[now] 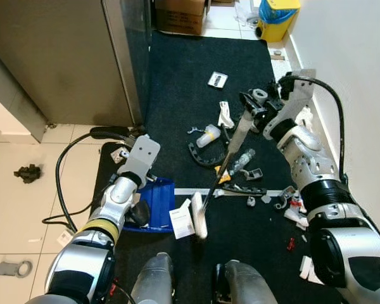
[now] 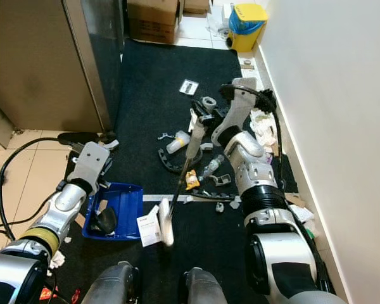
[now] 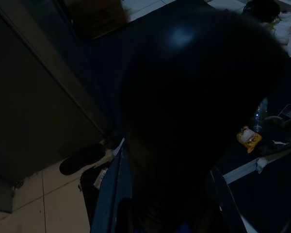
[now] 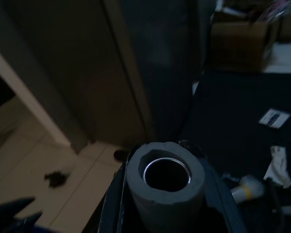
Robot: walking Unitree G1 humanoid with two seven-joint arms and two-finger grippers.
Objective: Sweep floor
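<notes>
On the pale tile floor [image 1: 25, 215] at about nine o'clock lies a small dark clump of debris [image 1: 28, 172], and lower, near eight o'clock, a flat grey ring-ended piece [image 1: 12, 268]. A black cable [image 1: 62, 183] loops across the tiles toward the left arm.

The left end effector [image 1: 139, 214] reaches down at about seven o'clock and is clamped on the handle of the blue dustpan [image 1: 159, 204], which sits on the edge of the dark mat [image 1: 190, 69] with its open side toward the litter. The left wrist view is very dark; the pan's blue walls can just be made out. A white paper card [image 1: 181, 223] leans just beside the pan at its three o'clock side.

At six o'clock, touching the mat, is the pale head of the broom [image 1: 199, 218]. Its thin dark shaft slants up toward one o'clock to a grey foam grip [image 1: 241, 132]. The right end effector [image 1: 256, 113] is closed around that grip; the right wrist view looks straight down the grip's hollow grey end [image 4: 166, 180].

Litter is spread over the mat between twelve and three o'clock: a small white card [image 1: 217, 79], a white plastic bottle [image 1: 207, 135], a curved black strip [image 1: 206, 158], a clear bottle [image 1: 242, 161], a yellow wrapper [image 1: 223, 178] and crumpled white paper [image 1: 225, 116]. A white stripe [image 1: 234, 191] crosses the mat.

At twelve o'clock stand a cardboard box [image 1: 179, 15] and, toward one o'clock, a yellow and blue bin [image 1: 277, 18] against the white wall [image 1: 348, 69].
</notes>
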